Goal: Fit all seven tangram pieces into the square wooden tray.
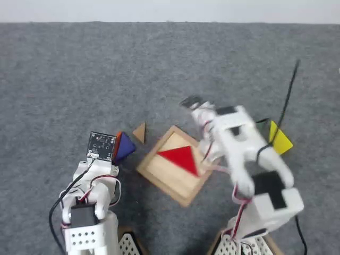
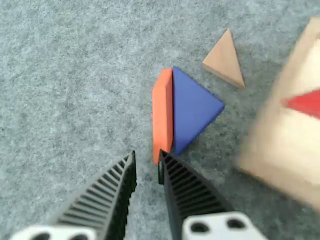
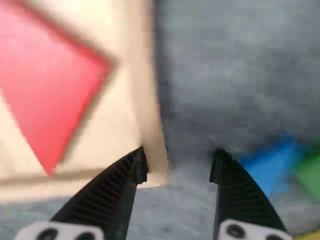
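Observation:
The square wooden tray lies mid-table, turned like a diamond, with a red triangle inside it. A blue triangle and an orange piece lie edge to edge on the carpet. My left gripper hangs just short of them, open a little and empty. A small tan triangle sits beyond them, near the tray. My right gripper is open and empty, with one finger beside a corner of the tray. A blue piece and a green piece lie past it.
A yellow piece and a green piece lie to the right of the tray, partly behind the right arm. Grey carpet covers the whole table, with open room at the far side. A black cable runs past the right arm.

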Robot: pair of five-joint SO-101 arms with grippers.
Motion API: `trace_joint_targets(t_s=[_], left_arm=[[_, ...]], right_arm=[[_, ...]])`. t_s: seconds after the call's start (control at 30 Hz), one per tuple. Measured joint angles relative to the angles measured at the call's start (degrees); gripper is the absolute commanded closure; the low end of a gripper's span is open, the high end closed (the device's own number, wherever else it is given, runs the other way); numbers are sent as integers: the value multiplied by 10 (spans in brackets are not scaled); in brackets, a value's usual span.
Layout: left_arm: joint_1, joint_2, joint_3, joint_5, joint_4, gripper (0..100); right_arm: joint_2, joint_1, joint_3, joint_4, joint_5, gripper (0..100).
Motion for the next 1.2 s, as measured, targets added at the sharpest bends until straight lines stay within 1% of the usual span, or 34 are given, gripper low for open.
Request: trace_joint_targets(t_s=[0.13,0.23,0.33,0.4,0.5,0.6,0.7,0.87,0.93,1.07,1.2], left_arm=[[0,0,0,0,0,930],[0,0,0,0,0,930],[0,0,0,0,0,930],[0,0,0,0,0,930],[0,0,0,0,0,930],[0,0,0,0,0,930],[0,0,0,0,0,930],[0,0,0,0,0,930],[0,0,0,0,0,930],[0,0,0,0,0,930],[0,0,0,0,0,930]], right_arm=[[81,63,-118,47,36,769],[163,84,-235,76,43,770],[237,86,-354,123,43,772],[255,81,-418,167,34,772],[247,42,-446,208,27,772],[199,11,-404,205,15,772],[108,-4,-302,156,-4,772],[-88,-14,-28,1,-39,768],[-138,-18,59,-48,-45,768],[-142,-14,88,-57,-49,768],[-66,-16,66,-57,-49,772]])
